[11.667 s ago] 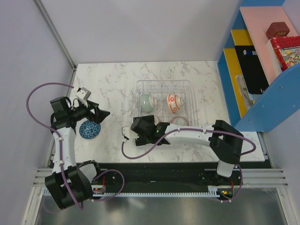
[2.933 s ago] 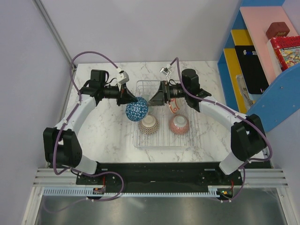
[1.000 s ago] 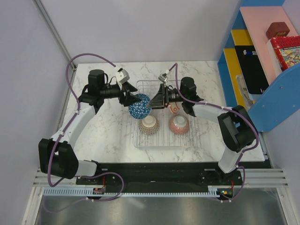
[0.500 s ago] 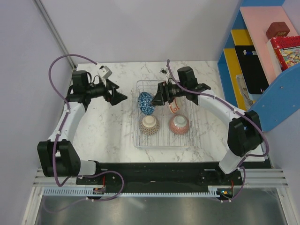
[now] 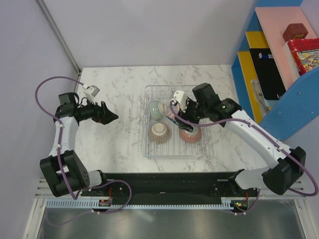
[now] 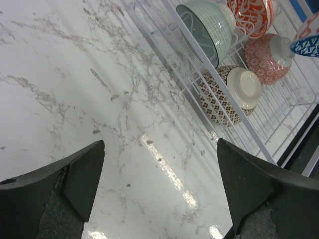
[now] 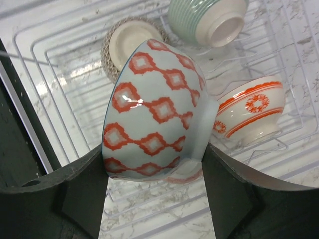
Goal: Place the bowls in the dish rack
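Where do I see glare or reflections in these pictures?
Left wrist view: bright glare streaks on the glossy table. Right wrist view: only a small highlight on the held bowl. Top view: even light, no strong glare.

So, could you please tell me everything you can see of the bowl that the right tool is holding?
The bowl is small, round and looks like glazed ceramic: pale outside with rows of orange-red diamonds and a thin teal rim. It is tipped on its side, clamped between the fingers of the right tool, which is shut on it, and hangs over the dish rack, above the other bowls. Nothing else seems to touch it.
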Controlling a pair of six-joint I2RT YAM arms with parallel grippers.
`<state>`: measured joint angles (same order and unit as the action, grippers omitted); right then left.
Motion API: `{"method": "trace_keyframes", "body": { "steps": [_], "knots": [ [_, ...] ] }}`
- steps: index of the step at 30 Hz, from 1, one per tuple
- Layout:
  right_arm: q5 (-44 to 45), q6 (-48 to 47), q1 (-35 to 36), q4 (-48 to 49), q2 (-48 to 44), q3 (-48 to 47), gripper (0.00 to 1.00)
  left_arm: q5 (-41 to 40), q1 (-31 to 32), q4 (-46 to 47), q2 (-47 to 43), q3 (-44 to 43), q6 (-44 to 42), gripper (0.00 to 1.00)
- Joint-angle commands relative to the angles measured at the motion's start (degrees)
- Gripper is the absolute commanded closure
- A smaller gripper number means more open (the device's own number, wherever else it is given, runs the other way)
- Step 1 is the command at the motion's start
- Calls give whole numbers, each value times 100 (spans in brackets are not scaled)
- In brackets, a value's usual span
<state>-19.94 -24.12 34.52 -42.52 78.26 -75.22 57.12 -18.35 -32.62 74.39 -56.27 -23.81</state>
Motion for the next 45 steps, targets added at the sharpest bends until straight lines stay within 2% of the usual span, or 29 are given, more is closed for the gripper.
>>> {"method": "trace_keyframes", "body": {
  "steps": [1, 8, 20, 34, 45],
  "knots": [
    [448, -831, 247, -28, -258, 306, 100, 168, -81, -262, -65, 108, -317, 0],
    [649, -1077, 678, -72, -30, 640, 100, 273, -125, -236, -30, 204, -370, 0],
    [1133, -1358, 1311, -160, 400, 640, 100, 308, -125, -192, 102, 266, -431, 0],
    [2266, -1499, 1838, -37, 919, 754, 100, 238, -125, -157, 155, 275, -440, 0],
    [3251, -1526, 2409, 517, 1077, 1220, 100, 194, -125, -113, 163, 283, -431, 0]
  ]
}}
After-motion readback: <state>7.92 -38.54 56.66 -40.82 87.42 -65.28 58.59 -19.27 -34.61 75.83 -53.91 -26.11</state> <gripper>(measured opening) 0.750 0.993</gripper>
